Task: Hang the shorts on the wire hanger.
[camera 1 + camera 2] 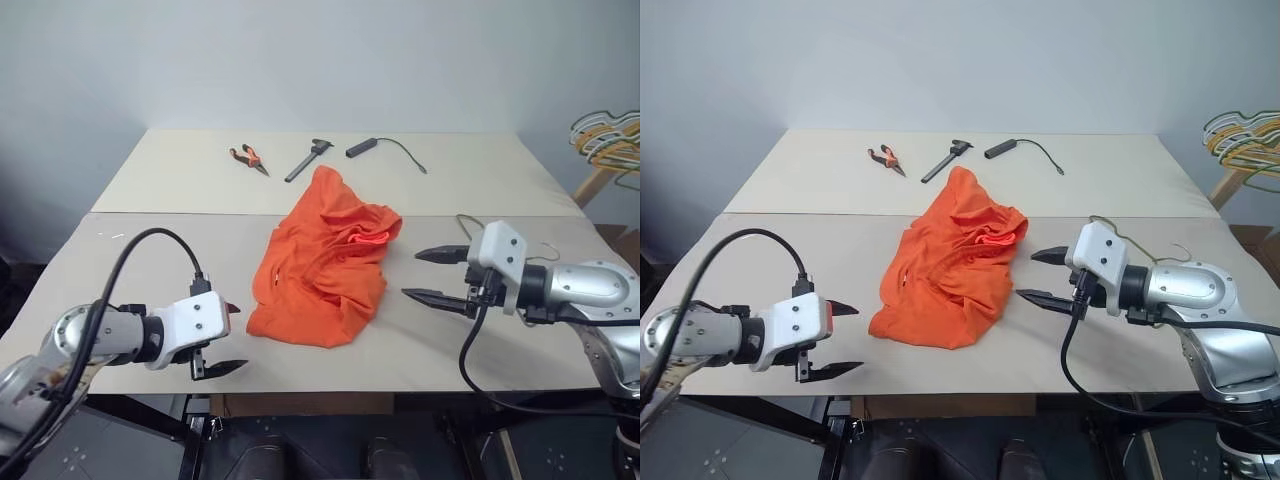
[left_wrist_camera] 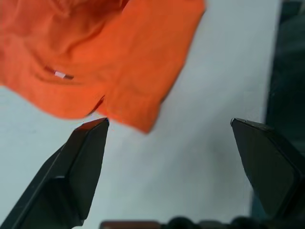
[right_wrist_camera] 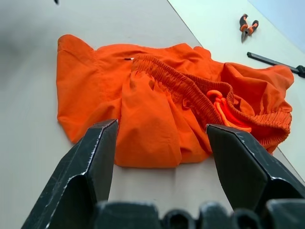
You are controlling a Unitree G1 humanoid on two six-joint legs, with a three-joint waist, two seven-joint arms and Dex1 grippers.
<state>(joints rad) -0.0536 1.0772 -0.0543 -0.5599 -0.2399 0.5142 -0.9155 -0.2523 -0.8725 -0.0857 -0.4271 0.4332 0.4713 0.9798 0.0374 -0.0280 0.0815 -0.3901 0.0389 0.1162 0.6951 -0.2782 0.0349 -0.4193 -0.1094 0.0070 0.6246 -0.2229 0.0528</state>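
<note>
Shorts point(image 1: 325, 262) of thin orange fabric lie crumpled mid-table point(image 1: 150, 250) in the head view, a thin wire hanger point(image 1: 475, 222) behind the right gripper point(image 1: 436, 274), whose fingers are spread and hold nothing. The left gripper point(image 1: 228, 338) hangs spread and empty near the front edge; pliers point(image 1: 249, 158) lie far back. Left wrist view: pointed black fingers point(image 2: 81, 167) wide apart, near a hem corner. Right wrist view: gathered elastic waistband point(image 3: 186, 88) between splayed fingers.
</note>
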